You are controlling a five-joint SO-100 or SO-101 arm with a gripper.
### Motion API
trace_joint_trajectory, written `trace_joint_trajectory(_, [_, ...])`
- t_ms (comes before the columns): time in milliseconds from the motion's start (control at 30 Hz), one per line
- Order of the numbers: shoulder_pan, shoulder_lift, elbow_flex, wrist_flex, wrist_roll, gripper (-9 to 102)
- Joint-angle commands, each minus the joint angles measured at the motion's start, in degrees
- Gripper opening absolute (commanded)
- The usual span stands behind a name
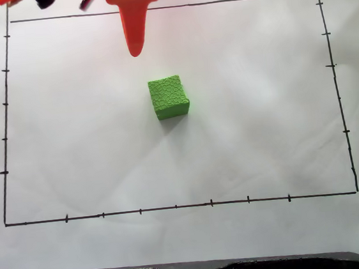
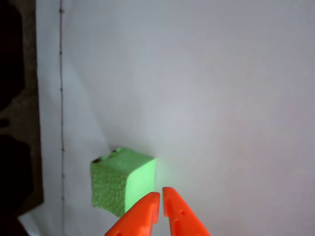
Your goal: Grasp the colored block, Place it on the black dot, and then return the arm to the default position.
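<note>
Hand (image 2: 161, 195) closed, beside green block (image 2: 120, 181) on white paper (image 2: 221, 98).

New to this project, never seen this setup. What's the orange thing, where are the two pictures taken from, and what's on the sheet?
The orange thing is a small robot arm; its grasping end is the tool, two pointed fingers.

The fixed view comes from a still camera looking down on the sheet. The wrist view comes from a camera riding on the arm, looking past the fingertips.

A white paper sheet with a hand-drawn black border covers the surface. On it sits a green block, apart from the arm. Its corner seems to cover a small dark mark, visible in the wrist view.

The tool holds nothing; its fingertips are nearly together, just short of the block.
</note>
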Motion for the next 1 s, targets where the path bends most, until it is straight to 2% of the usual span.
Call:
trace_joint_trajectory(0, [0.44, 0.70, -0.26, -0.62, 0.35, 0])
trace_joint_trajectory(967, [1.14, 0.70, -0.26, -0.70, 1.67, 0])
